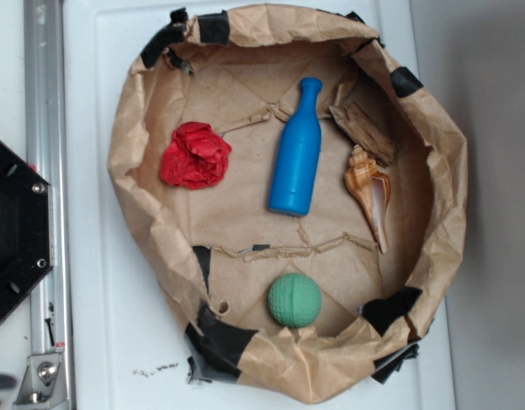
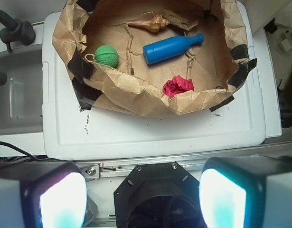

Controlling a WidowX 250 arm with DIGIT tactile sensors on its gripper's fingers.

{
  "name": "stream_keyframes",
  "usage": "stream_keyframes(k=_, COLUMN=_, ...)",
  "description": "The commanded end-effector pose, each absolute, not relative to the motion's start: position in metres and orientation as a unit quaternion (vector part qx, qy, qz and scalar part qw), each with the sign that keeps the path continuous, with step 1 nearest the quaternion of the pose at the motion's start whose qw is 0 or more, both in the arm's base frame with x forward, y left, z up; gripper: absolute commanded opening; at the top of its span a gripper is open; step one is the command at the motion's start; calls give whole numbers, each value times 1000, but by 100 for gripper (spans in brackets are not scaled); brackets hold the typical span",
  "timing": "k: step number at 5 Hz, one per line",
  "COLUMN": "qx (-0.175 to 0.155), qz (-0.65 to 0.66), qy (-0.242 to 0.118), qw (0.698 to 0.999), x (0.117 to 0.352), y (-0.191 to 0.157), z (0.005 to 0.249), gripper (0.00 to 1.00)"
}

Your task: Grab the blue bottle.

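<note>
The blue bottle lies on its side in the middle of a brown paper nest, neck pointing to a side rim. The wrist view shows the blue bottle lying flat inside the nest, far ahead of my gripper. My gripper hangs high above the robot base, outside the nest. Its two fingers stand wide apart and open, with nothing between them. The gripper itself does not appear in the exterior view.
In the nest lie a red crumpled cloth, a tan seashell and a green ball. The nest sits on a white lid. The black robot base and a metal rail stand at the left.
</note>
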State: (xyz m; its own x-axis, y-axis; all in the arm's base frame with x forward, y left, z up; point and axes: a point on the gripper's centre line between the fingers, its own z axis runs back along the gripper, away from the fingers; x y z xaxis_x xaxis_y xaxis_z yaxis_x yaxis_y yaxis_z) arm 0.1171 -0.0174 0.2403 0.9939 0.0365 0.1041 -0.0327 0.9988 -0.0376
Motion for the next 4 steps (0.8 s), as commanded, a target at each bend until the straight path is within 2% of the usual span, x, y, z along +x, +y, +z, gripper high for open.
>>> stream_keyframes(k=1, qx=-18, qz=17, qy=-52, qw=998, x=117, y=-17, z=240, gripper=100)
stream_keyframes(k=2, qx=83, qz=109, qy=-119, qw=983, x=153, y=12, z=193, gripper=100)
stream_keyframes(k=3, qx=71, qz=186, qy=-132, qw=971, x=193, y=20, z=169, gripper=100)
stream_keyframes(k=4, qx=47, qz=241, qy=-146, qw=958, x=230, y=31, z=159, gripper=100)
